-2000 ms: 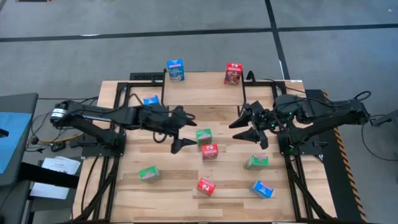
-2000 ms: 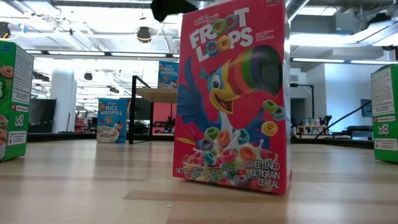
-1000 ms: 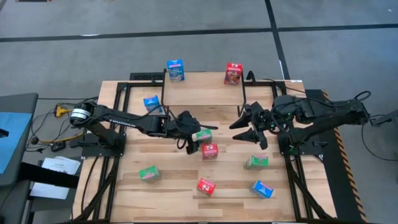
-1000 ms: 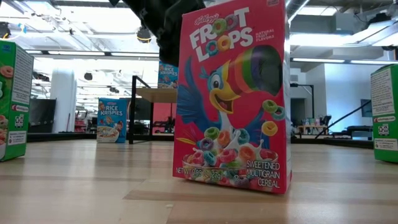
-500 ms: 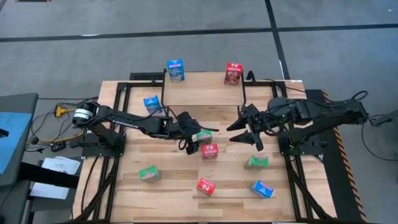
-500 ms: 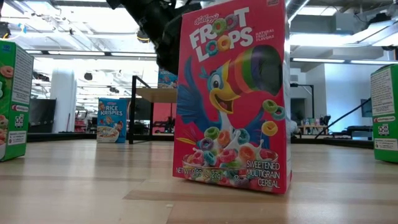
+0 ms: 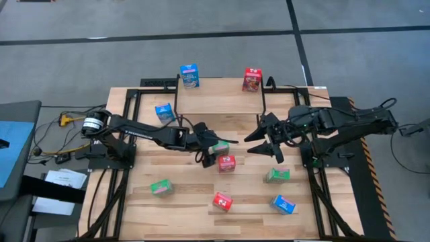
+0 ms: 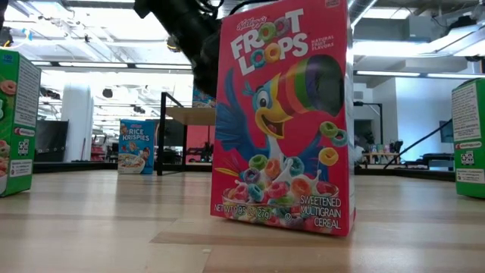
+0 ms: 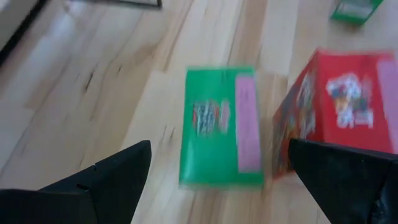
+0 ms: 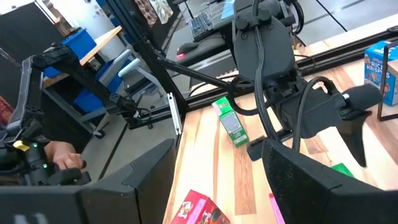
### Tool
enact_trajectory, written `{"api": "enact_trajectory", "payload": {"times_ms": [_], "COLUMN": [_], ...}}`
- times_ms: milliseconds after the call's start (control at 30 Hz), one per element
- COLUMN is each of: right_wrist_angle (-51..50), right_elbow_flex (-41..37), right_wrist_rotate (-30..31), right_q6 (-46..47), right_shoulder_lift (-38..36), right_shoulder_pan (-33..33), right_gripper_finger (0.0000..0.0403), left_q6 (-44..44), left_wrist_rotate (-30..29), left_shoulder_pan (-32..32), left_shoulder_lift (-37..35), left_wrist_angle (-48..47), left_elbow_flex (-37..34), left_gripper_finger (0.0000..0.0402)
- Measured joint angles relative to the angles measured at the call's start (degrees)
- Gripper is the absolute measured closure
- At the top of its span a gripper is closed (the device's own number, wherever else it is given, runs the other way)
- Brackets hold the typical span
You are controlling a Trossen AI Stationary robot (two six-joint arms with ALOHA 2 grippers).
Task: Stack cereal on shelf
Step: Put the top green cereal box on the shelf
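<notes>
A green cereal box rests on the table at its middle, with a red cereal box right beside it. My left gripper hangs open just above them, slanting down. One finger stands on each side of the green box and touches nothing. In the high view the left gripper is over the green box. My right gripper hangs open in the air right of centre, holding nothing. The shelf stands at the far side with a blue box and a red box on it.
More boxes stand around on the table: blue at far left, green, red and blue along the near side, green at right. A red box fills the low view.
My left gripper has sunk a lot toward the green box, staying open. No box has moved.
</notes>
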Motion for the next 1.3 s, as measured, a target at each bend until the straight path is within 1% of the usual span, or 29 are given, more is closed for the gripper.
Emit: {"api": "enact_trajectory", "payload": {"times_ms": [67,167,600,700,900,1000,1133,1300], "right_wrist_angle": [0.0,-0.05,-0.09,-0.09,-0.07,-0.09,-0.09,-0.11], "right_elbow_flex": [0.0,0.0,0.0,0.0,0.0,0.0,0.02,0.02], "right_wrist_rotate": [0.0,-0.01,-0.01,-0.02,0.0,-0.01,0.0,-0.02], "right_q6": [0.0,0.0,0.0,0.0,0.0,0.0,0.0,0.0], "right_shoulder_lift": [0.0,0.0,0.0,0.0,0.0,0.0,0.0,0.0], "right_shoulder_pan": [0.0,0.0,-0.01,0.0,0.0,-0.02,0.0,-0.01], "right_gripper_finger": [0.0137,0.0137,0.0137,0.0137,0.0137,0.0137,0.0137,0.0137], "left_q6": [0.0,0.0,1.07,1.09,1.11,1.16,2.31,2.38], "left_wrist_rotate": [-0.1,-0.04,0.35,0.49,2.0,2.0,2.98,3.49], "left_shoulder_pan": [0.02,0.23,0.35,0.35,0.44,0.44,0.44,0.44], "left_shoulder_lift": [0.17,0.76,0.92,0.92,0.92,0.92,0.92,0.92], "left_wrist_angle": [-1.23,-0.03,-0.45,-0.47,-0.47,-0.45,-0.44,-0.43], "left_elbow_flex": [-0.16,-0.02,-0.13,-0.13,-0.11,-0.11,-0.11,-0.11], "left_gripper_finger": [0.0033,0.0033,0.0036,0.0053,0.011,0.0129,0.014,0.0143]}}
